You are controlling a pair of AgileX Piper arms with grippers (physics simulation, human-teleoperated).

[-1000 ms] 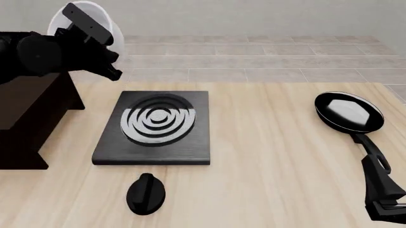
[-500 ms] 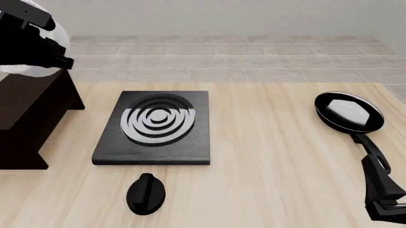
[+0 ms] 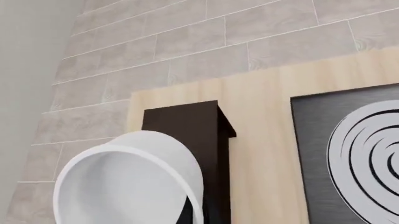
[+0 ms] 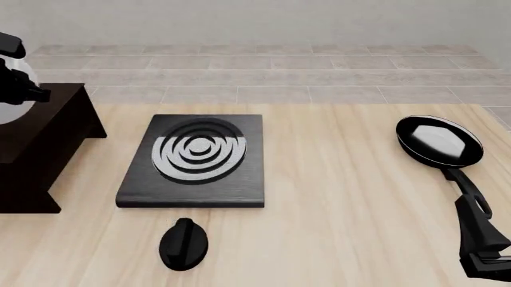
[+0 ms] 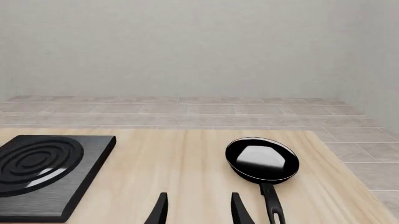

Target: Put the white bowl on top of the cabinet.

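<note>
My left gripper (image 4: 16, 84) is shut on the white bowl (image 4: 9, 112) at the far left edge of the front view, over the dark brown cabinet (image 4: 44, 134). Most of the bowl is cut off there or hidden by the arm. In the left wrist view the bowl (image 3: 128, 179) is tilted with its opening facing the camera, and the cabinet's top (image 3: 184, 133) shows beyond it. I cannot tell whether the bowl touches the top. My right gripper (image 5: 198, 207) is open and empty, low at the table's front right (image 4: 483, 254).
A black stove plate (image 4: 195, 158) with white rings lies in the middle left of the table, with a black knob (image 4: 183, 242) in front of it. A black frying pan (image 4: 439, 140) sits at the right, its handle pointing toward my right gripper.
My left arm has carried the bowl further left, from above the cabinet's right end to the frame's left edge, and lower. The right arm has not moved.
</note>
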